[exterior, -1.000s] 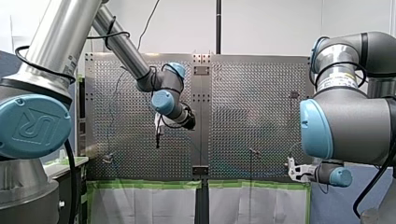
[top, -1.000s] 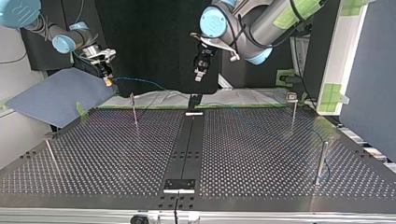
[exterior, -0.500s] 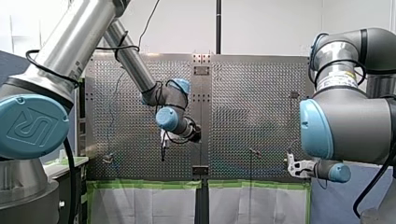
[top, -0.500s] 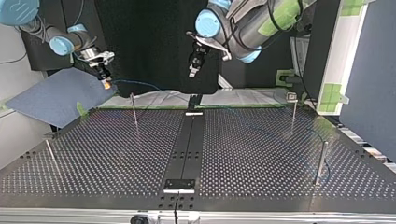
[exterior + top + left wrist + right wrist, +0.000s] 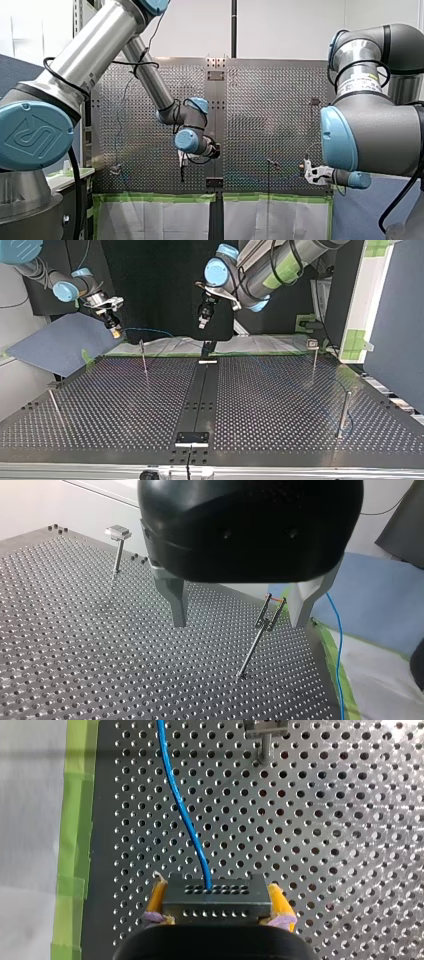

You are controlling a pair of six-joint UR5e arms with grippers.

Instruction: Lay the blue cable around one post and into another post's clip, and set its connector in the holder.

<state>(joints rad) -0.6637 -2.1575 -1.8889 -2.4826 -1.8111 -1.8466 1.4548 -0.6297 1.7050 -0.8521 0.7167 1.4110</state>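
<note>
Right jaws gripping connector [image 5: 215, 901], blue cable [image 5: 187, 825] attached, left jaws apart

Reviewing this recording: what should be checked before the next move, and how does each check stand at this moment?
1. Grip on the connector: ok, my right pincer clamps it between its yellow pads.
2. The blue cable attached: ok, it runs out of the connector's front face.
3. Is my left pincer free: ok, open and holding nothing.
4. Cable in the clip post: not ok, the clip is bare and the cable passes beside it.
5. Cable around a post: cannot tell, it is too faint in the top view.
6. Connector in holder: not ok, it is in my right pincer.
</note>
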